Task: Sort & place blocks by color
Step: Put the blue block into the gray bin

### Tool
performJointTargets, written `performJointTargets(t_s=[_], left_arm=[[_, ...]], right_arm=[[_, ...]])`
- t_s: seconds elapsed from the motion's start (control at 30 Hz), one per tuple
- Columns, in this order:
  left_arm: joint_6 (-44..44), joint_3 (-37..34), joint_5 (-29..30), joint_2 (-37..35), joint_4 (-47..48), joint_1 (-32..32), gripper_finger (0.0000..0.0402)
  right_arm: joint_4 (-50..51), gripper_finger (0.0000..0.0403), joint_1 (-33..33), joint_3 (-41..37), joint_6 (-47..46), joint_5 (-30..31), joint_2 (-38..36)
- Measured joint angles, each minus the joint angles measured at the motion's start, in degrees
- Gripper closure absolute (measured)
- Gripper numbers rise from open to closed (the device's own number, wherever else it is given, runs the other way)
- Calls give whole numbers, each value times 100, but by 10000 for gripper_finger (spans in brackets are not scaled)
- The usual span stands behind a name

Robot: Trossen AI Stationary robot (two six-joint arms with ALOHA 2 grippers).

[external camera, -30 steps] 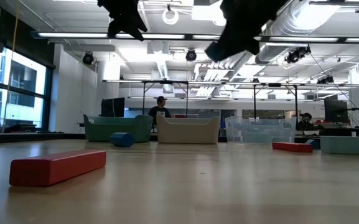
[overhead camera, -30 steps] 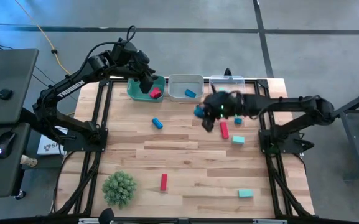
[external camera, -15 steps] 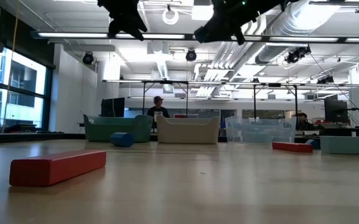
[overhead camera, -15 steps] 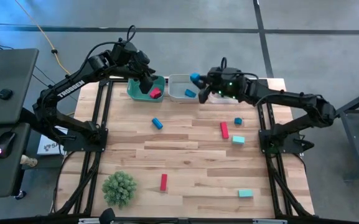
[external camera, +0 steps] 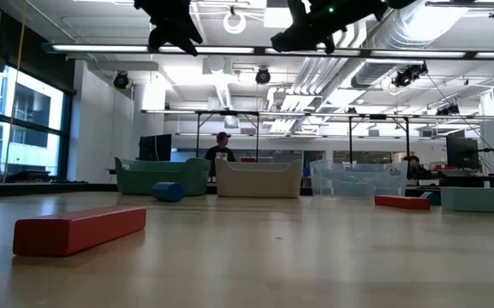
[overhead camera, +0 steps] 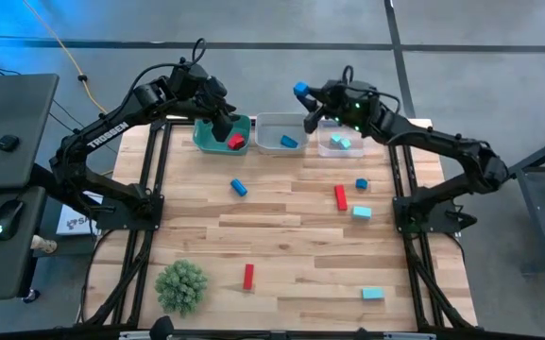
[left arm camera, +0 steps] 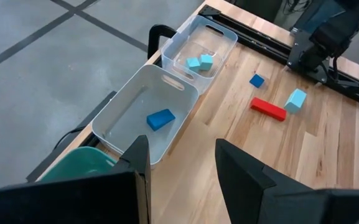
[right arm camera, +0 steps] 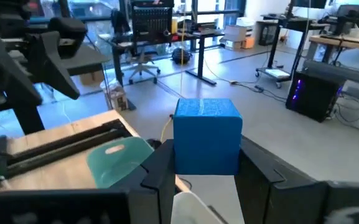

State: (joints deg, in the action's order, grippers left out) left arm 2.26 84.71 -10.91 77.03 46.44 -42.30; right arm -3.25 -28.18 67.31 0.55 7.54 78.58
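Blocks lie scattered over the light wooden table (overhead camera: pixel 281 236), and one blue cube (overhead camera: pixel 300 90) is clamped between the fingers of the right gripper (overhead camera: pixel 307 97), raised at the upper middle of the high view, just past the far rim of the grey rectangular bin (overhead camera: pixel 281 133). In the right wrist view that cube (right arm camera: pixel 206 135) fills the gap between the two dark fingers. A flat blue block (left arm camera: pixel 160 119) lies inside the grey bin, two teal cubes (left arm camera: pixel 199 61) sit in the clear bin (overhead camera: pixel 343 137), and a red block (overhead camera: pixel 236 142) rests in the green bin (overhead camera: pixel 221 134). The left gripper (overhead camera: pixel 221 121) hangs over the green bin with its fingers spread apart, holding nothing. On the table are a red bar (overhead camera: pixel 340 196), a teal cube (overhead camera: pixel 361 212) and a small blue cube (overhead camera: pixel 361 183).
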Motion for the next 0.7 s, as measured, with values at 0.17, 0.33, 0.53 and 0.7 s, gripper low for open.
performJointTargets(t_s=[0.17,0.33,0.53,0.7], left_arm=[[9,0,1,0,0,-2,298],[9,0,5,0,0,-2,298],[9,0,8,0,0,-2,298],[9,0,11,0,0,-2,298]], right_arm=[[1134,297,-270,958,240,-147,754],[2682,297,-515,1963,-43,-506,1626],[4274,297,-595,3142,-59,-772,2686],[5150,297,-595,3869,-206,-993,3449]])
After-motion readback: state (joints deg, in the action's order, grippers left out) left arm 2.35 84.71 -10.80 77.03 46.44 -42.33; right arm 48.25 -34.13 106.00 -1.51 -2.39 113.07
